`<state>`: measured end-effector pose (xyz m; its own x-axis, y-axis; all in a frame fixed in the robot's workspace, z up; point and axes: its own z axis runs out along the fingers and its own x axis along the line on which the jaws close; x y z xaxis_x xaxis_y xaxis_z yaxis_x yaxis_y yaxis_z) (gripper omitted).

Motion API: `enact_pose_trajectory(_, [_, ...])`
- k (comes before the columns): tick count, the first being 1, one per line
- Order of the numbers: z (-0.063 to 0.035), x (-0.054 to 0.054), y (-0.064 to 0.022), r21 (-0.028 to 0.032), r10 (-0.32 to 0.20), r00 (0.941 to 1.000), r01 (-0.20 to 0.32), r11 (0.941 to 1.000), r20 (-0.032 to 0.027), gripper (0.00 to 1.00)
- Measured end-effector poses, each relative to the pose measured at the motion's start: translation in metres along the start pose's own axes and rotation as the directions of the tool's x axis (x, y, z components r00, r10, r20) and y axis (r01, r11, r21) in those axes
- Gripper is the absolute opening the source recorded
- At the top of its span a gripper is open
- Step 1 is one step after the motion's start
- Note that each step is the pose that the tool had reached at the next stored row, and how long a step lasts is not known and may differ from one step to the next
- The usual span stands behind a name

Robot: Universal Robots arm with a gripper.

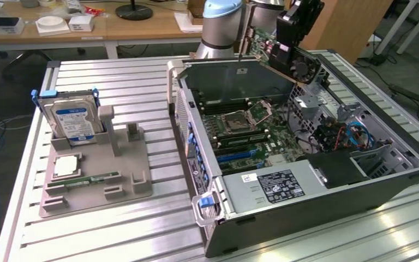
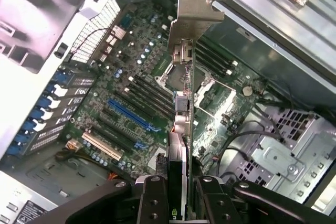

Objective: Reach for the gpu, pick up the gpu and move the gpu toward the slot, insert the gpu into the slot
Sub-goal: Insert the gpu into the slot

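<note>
Jaws clenched on gpu [image 2: 182, 129] | card edge-on, long axis away from jaws, bracket end foremost | above motherboard [image 2: 121, 87]

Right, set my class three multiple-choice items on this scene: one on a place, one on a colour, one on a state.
1. Where is the gpu? A in the grey holder; B above the open computer case; C under the hard drive.
2. The hard drive's label is: A blue; B red; C yellow.
3. The gripper is: A open and empty; B shut on the gpu; C shut on the hard drive.
Answers: B, it hangs over the case; A, the label shows blue; B, fingers clamp the card's edge.
</note>
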<state>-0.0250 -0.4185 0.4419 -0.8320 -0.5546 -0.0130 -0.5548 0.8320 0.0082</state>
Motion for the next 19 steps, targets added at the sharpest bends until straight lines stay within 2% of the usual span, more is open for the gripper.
enact_pose_trajectory(4, [0.0,0.0,0.0001,-0.0074,-0.038,0.9993,0.038,0.9992,0.0024,0.26])
enact_pose_trajectory(8, [0.0001,0.0,0.0,-0.0103,-0.099,0.9951,0.099,0.995,0.0034,0.26])
enact_pose_trajectory(15, [0.0005,0.0,0.0,-0.0123,-0.206,0.9785,0.206,0.9784,0.0031,0.26])
enact_pose_trajectory(16, [0.0007,0.0,0.0,-0.0127,-0.235,0.9719,0.235,0.9718,0.003,0.26])
enact_pose_trajectory(17, [0.0012,0.0,0.0,-0.014,-0.293,0.9561,0.293,0.956,0.0033,0.26])
enact_pose_trajectory(18, [0.0013,0.0,0.0,-0.015,-0.331,0.9436,0.331,0.9434,0.0035,0.26])
enact_pose_trajectory(19, [0.0027,0.0,0.0,-0.0174,-0.398,0.9172,0.398,0.917,0.0053,0.26])
